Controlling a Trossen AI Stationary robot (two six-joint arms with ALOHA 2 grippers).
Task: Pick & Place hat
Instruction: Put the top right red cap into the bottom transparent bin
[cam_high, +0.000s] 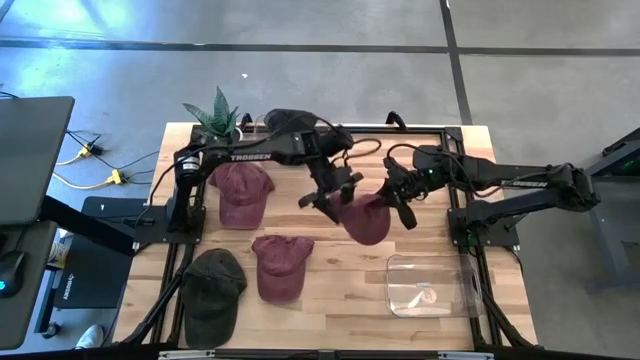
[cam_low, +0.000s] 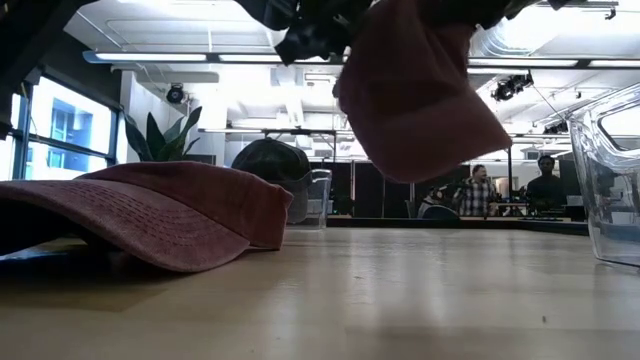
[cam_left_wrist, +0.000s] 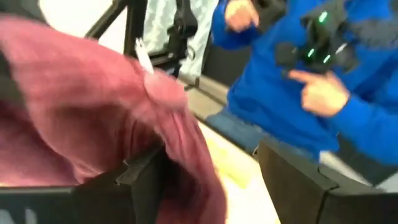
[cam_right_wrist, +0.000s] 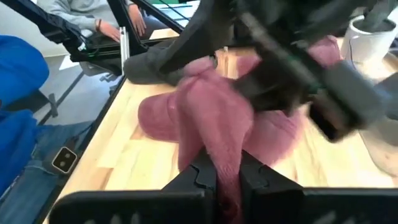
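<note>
Overhead shot evenly lit, crisp, soft shadows under arms on wooden table (cam_high: 340, 290). Low shot backlit: bright ceiling strip lights (cam_low: 160, 57) upper left, near cap (cam_low: 150, 215) soft, foreground tabletop blurry. Both wrist shots heavily motion-smeared, maroon cap (cam_right_wrist: 214, 124) fuzzy.

Lifted hat (cam_high: 365, 221): maroon washed cloth, matt, soft folds. Table (cam_high: 340, 290): pale wood planks, smooth, low sheen. Maroon hats on table (cam_high: 241, 193) (cam_high: 280, 265): same faded, slightly rough weave. Dark hat (cam_high: 214, 290), at table's near left corner: matt cloth. Bin (cam_high: 428, 285), on table's right: clear glossy plastic. Arms (cam_high: 260, 152): dark, matt. Frame (cam_high: 476, 262) along table edge: black metal
</note>
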